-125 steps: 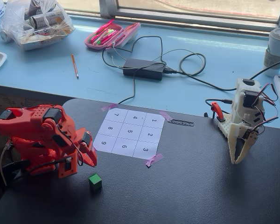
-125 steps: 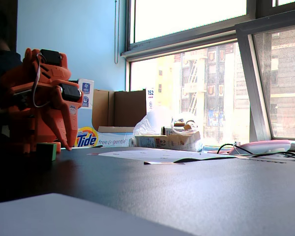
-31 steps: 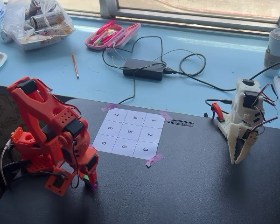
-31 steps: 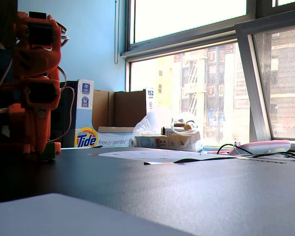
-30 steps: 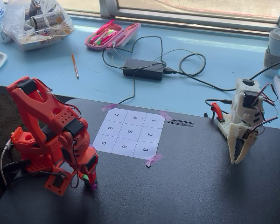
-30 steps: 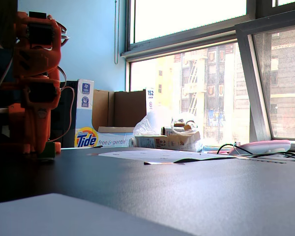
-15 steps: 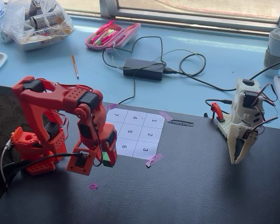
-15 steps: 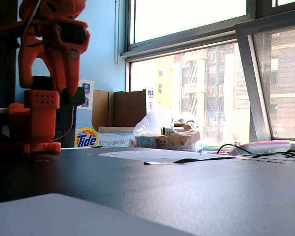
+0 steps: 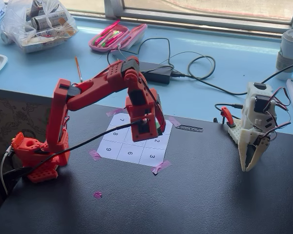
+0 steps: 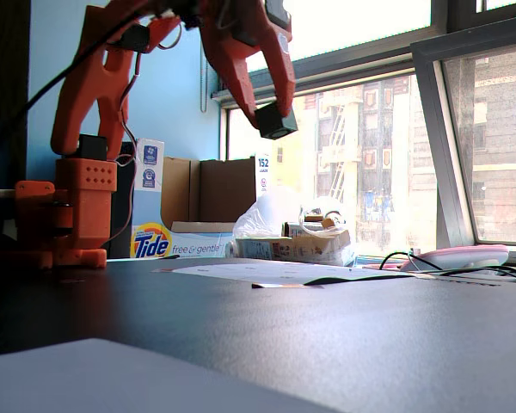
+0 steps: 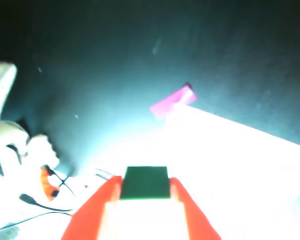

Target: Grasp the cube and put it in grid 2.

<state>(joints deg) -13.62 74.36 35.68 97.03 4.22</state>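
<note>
My red gripper (image 9: 153,129) is shut on the small green cube (image 9: 158,127) and holds it in the air above the 3x3 numbered paper sheet (image 9: 130,153). In the low fixed view the cube (image 10: 275,121) hangs between the fingertips, well above the table. In the wrist view the cube (image 11: 145,182) sits clamped between the two red fingers (image 11: 187,210), over glaring white paper. Grid 2 (image 9: 156,142) lies just below and right of the gripper in the high fixed view, partly covered by it.
A white second arm (image 9: 254,134) stands at the right of the black table. Pink tape (image 9: 161,167) holds the sheet's corners, and a pink tape mark (image 9: 97,195) lies nearer the front. Cables and a black adapter (image 9: 156,74) lie on the blue shelf behind.
</note>
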